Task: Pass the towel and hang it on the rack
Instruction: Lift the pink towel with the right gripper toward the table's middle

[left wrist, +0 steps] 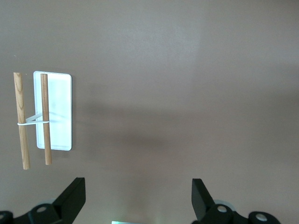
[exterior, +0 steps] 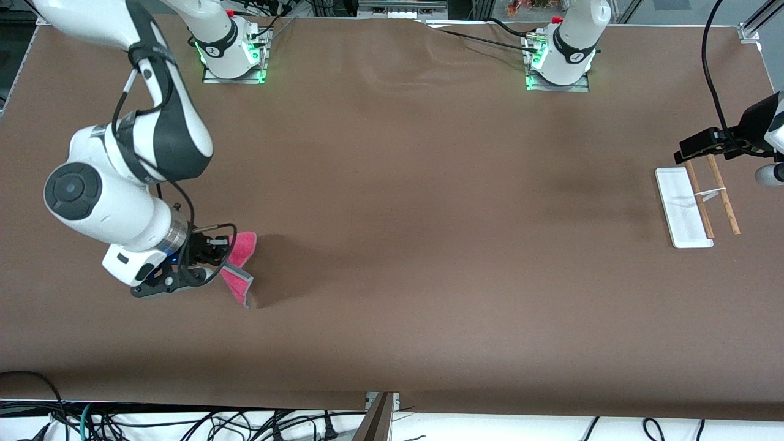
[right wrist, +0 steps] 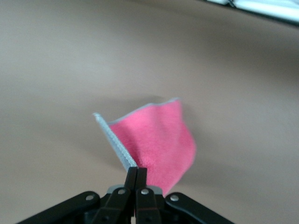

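My right gripper (exterior: 215, 267) is shut on the towel (exterior: 237, 264), a pink-red cloth with grey edging, at the right arm's end of the table. In the right wrist view the fingertips (right wrist: 141, 171) pinch the towel (right wrist: 159, 140) at its grey edge, and the cloth spreads out from them above the brown table. The rack (exterior: 683, 211), a white flat base with two brown rods (exterior: 724, 196), stands at the left arm's end. My left gripper (left wrist: 138, 196) hovers open and empty over the table beside the rack (left wrist: 58, 112).
A brown cover (exterior: 429, 245) spreads over the whole table. The two arm bases (exterior: 233, 55) (exterior: 560, 61) stand along its edge farthest from the front camera. Cables (exterior: 184, 422) hang below the nearest edge.
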